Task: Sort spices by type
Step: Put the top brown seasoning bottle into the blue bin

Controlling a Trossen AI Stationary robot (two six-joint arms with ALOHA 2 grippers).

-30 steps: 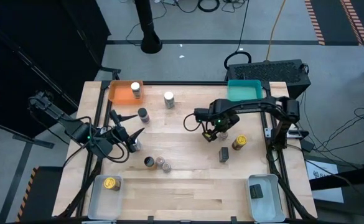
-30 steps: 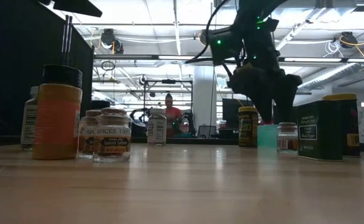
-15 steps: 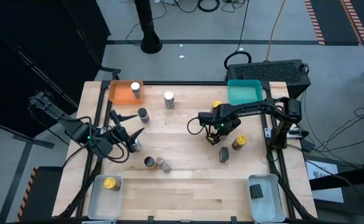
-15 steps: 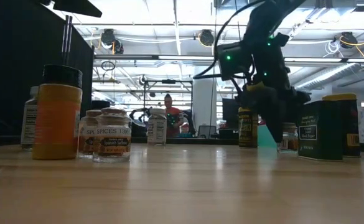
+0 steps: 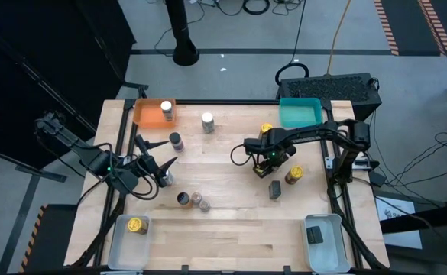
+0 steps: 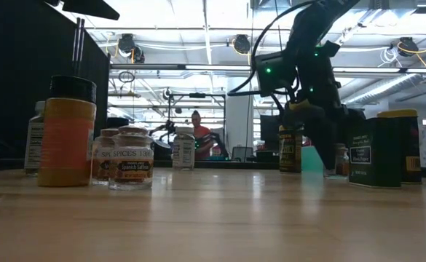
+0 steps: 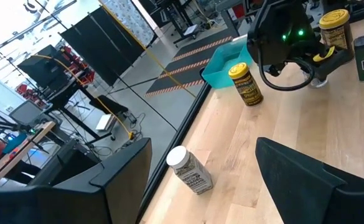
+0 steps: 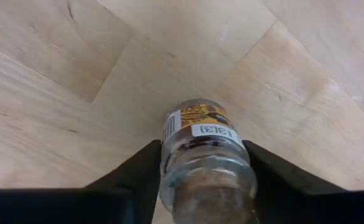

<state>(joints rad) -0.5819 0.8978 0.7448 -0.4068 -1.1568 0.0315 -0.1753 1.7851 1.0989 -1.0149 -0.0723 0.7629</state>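
Right wrist view gives you the plainest fact: the right gripper [image 8: 203,180] has its two dark fingers pressed against both sides of a small glass jar [image 8: 205,163], a round clear body with brownish contents and a printed label, standing on the pale wood-grain table [image 8: 57,68]. From the high view you find that right gripper [image 5: 263,167] right of the table's centre, with a yellow-lidded jar [image 5: 266,130] just behind it, a gold-topped jar [image 5: 293,176] beside it and a dark rectangular tin [image 5: 274,189] close in front, so the space around it is crowded. The teal tray [image 5: 299,112] sits at the far edge, the orange tray [image 5: 147,114] at the far left corner with a white-topped jar [image 5: 166,111] in it. The left gripper [image 5: 156,156] waits over the left side, its fingers spread wide, holding nothing. Two clear trays lie at the near corners, the left one [image 5: 124,243] holding a gold-lidded jar [image 5: 137,225].
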